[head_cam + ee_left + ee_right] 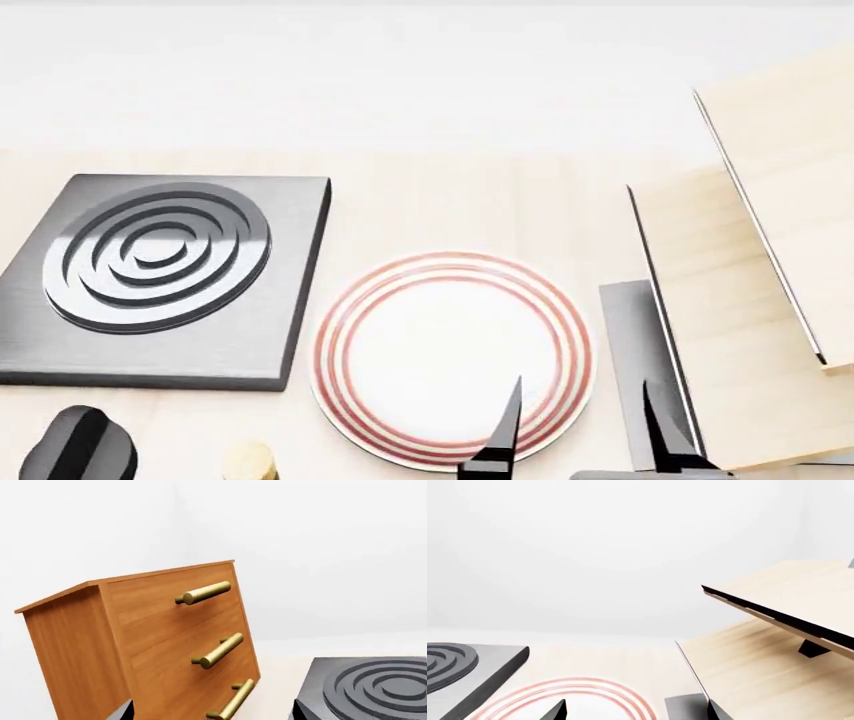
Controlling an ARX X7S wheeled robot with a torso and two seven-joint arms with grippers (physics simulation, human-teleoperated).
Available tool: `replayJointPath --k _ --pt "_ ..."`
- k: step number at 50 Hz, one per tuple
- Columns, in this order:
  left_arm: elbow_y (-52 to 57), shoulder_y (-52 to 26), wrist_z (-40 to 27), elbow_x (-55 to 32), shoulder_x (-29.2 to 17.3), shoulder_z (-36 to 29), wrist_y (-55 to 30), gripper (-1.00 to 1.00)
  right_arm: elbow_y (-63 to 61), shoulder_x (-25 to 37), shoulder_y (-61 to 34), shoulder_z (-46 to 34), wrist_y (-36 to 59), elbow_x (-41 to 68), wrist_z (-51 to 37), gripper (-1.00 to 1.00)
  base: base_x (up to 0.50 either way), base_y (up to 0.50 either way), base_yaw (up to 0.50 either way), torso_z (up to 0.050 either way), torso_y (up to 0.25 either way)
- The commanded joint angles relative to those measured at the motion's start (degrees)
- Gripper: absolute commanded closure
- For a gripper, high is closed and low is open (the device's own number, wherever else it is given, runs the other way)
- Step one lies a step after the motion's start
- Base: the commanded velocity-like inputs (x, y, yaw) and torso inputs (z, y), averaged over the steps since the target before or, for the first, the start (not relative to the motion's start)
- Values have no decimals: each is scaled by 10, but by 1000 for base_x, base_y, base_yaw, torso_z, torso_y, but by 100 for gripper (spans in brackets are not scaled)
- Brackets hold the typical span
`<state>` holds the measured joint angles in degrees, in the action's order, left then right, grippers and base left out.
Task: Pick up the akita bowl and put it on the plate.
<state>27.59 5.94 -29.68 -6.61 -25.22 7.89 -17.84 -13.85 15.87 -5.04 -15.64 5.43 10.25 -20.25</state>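
Plate (454, 350) lies flat (round, no long axis); right gripper (581, 430) fingers apart, empty.

plate (454, 345) white, red rings; stove plate (167, 270) dark grey, concentric rings; cabinet (153, 645) orange-brown, brass handles

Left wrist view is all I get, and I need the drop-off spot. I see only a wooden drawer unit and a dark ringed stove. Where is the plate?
Observer: The head view shows the plate lying flat just right of the stove, with nothing on it.
Operator: Is the akita bowl anywhere?
Observer: No, none of the three views shows the akita bowl.
Operator: And the right claw?
Observer: The right claw is open and empty, and appears to straddle the plate's right rim.
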Motion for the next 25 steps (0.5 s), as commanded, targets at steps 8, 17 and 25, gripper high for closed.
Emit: replayJointPath --k 8,17,25 --pt "0 24 2 5 -23 17 -26 -100 12 -1 -5 -8 -2 -2 -3 -100 0 0 0 0 0" --pt "-1 25 15 -4 -31 13 -45 -100 21 0 -9 -9 -5 0 -3 -100 0 0 0 0 0" --pt "16 30 37 -30 -45 19 -87 -100 29 -1 -11 -13 -8 0 -4 -100 0 0 0 0 0"
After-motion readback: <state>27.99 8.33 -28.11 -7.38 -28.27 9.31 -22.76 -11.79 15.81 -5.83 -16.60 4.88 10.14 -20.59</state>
